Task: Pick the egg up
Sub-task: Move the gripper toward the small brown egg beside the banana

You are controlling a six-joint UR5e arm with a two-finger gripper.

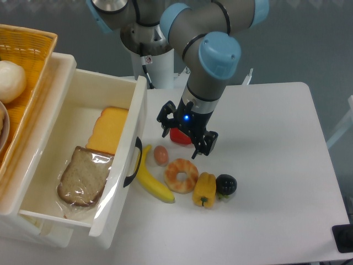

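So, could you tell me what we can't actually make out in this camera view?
- Red fruit: mostly covered by the gripper, so its shape is unclear.
- White ball in the basket: cut off by the left edge.
- Black item beside the yellow pepper: too small to identify.
- Egg: fully visible, untouched.

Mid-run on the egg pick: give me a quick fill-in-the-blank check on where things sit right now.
1. The egg lies on the table between the donut and the ____.
2. The gripper hangs open above the red ____, not yet over the egg.
3. The yellow pepper touches a small ____ fruit on its right in the picture.
4. In the white drawer, the slice of ____ lies wrapped in plastic.

Missing words: banana; fruit; black; bread
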